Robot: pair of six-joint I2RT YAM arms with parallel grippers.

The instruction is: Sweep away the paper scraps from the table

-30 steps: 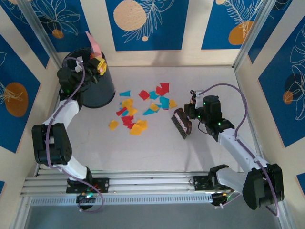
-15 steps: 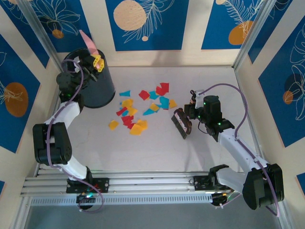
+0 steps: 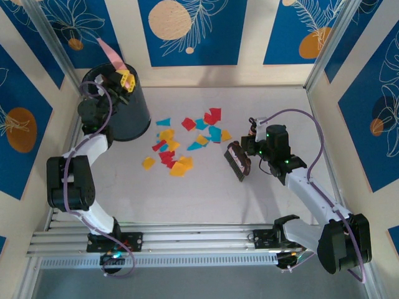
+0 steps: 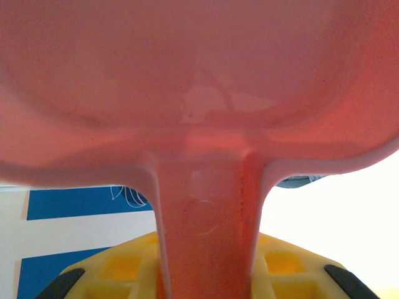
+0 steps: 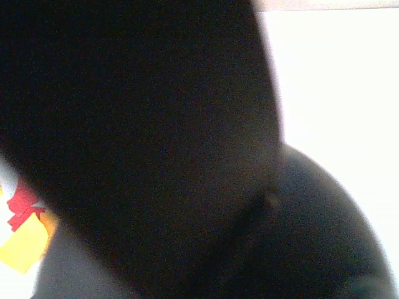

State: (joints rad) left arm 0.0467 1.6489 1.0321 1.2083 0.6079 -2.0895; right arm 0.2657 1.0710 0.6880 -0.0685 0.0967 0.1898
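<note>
Left fingers point(image 3: 126, 79) hold a pink plastic dustpan point(image 4: 199, 93) over the round black bin point(image 3: 129, 118); right fingers point(image 3: 250, 148) grip a dark brush point(image 3: 237, 161) beside scattered paper scraps point(image 3: 181, 140), seemingly awaiting the pan.

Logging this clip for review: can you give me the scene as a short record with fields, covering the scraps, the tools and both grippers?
paper scraps: loose cluster of red, yellow, orange and cyan pieces, mid table
left gripper: shut on the pink dustpan handle, over the black bin at rear left
right gripper: shut on a dark brush, just right of the cluster
progress: scraps lie unswept
</note>
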